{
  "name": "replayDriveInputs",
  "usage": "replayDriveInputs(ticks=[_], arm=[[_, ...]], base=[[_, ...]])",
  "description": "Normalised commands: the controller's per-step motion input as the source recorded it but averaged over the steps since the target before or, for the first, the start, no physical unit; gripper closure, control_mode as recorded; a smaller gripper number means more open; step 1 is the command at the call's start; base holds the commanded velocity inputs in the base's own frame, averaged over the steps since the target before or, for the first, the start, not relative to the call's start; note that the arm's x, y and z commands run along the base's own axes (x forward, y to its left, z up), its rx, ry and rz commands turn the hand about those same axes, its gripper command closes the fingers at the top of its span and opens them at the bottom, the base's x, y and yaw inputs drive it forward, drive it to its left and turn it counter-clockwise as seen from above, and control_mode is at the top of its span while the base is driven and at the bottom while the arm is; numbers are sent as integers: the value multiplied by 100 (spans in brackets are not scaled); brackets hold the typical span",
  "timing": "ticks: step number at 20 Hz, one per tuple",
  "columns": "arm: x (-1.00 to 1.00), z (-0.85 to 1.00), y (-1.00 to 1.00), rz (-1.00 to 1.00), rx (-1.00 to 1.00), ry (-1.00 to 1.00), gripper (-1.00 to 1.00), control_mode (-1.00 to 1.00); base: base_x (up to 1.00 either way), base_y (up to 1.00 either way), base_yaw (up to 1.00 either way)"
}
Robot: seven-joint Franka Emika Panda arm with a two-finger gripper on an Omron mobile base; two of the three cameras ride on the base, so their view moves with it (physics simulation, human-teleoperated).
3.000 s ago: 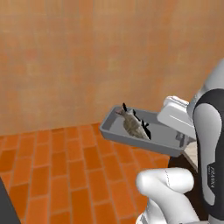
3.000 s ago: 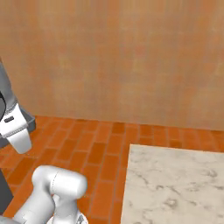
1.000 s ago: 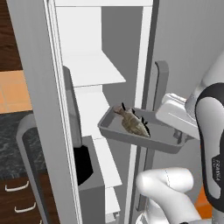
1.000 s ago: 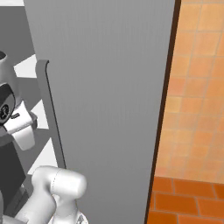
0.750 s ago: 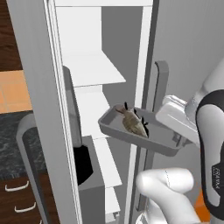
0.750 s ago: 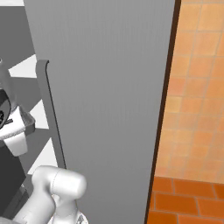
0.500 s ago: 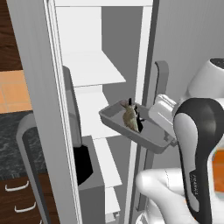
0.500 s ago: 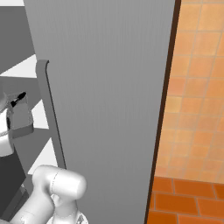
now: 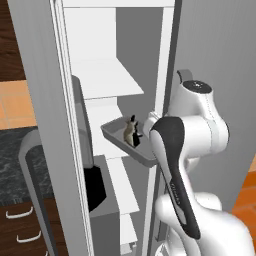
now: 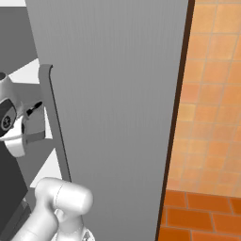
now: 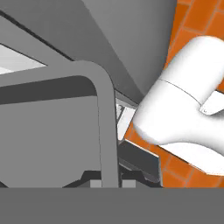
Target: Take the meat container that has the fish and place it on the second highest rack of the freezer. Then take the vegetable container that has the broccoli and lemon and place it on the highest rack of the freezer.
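The grey meat container (image 9: 116, 136) carries the brown fish (image 9: 130, 133) with its black fins. It hangs tilted inside the open freezer (image 9: 107, 82), just over a white rack (image 9: 100, 112) and below the rack above. In the hand view my gripper (image 11: 109, 180) is shut on the container's rim (image 11: 106, 127). My own white arm hides the hand in the left base view. From the right base view the fish's black tail (image 10: 35, 109) peeks out left of the door handle (image 10: 52, 127). The vegetable container with the broccoli and lemon is out of view.
The freezer's grey right door (image 10: 117, 94) stands close beside my arm. The left door (image 9: 40, 100) holds a dark bin (image 9: 93, 186) and has a curved handle (image 9: 29, 165). Lower racks (image 9: 124, 187) continue below. Orange tiled wall (image 10: 212, 94) lies to the right.
The arm has swung the container left and forward, from in front of the door edge into the freezer opening. The tray has turned and tilted. The grip is unchanged.
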Motion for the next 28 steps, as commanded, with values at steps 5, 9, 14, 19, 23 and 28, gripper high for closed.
replayDriveInputs(ticks=[5,9,14,19,23,28], arm=[[73,-43,22,0,1,-2,100,-100],[96,-38,25,0,3,0,100,-100],[91,-33,43,0,0,0,100,-100],[64,-40,48,0,0,0,100,-100],[16,-22,44,0,0,0,100,-100],[76,-15,14,0,2,0,100,-100]], base=[[0,0,0],[0,0,0],[0,0,0],[0,0,0],[0,0,0],[0,0,0]])
